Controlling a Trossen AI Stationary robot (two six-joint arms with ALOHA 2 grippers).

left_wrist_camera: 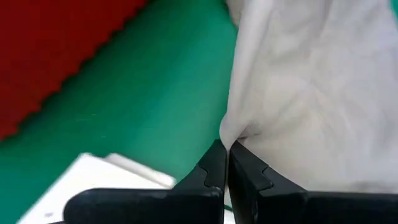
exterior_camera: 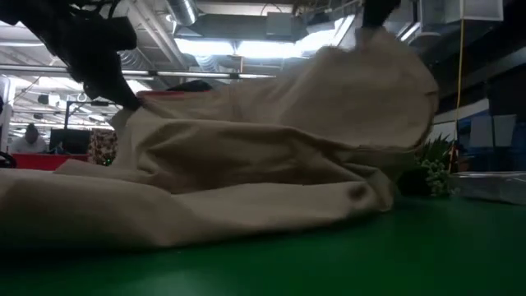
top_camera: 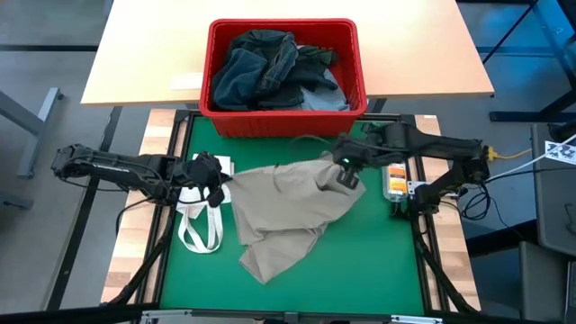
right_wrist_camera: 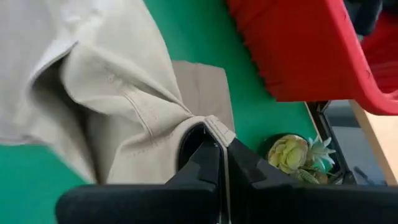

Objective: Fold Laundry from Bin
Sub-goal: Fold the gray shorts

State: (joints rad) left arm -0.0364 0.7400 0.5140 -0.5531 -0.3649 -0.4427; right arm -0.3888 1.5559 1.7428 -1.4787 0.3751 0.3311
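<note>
Beige trousers (top_camera: pixel 288 211), one pair, stretch between my two arms; left gripper (top_camera: pixel 219 187) and right gripper (top_camera: pixel 346 171) each pinch an edge, clenched, arms reaching inward.

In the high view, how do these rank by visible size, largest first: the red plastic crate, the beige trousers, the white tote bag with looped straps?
1. Red plastic crate: covers the largest area.
2. Beige trousers: cover clearly less than the crate.
3. White tote bag with looped straps: clearly smallest, partly hidden under the left gripper.
</note>
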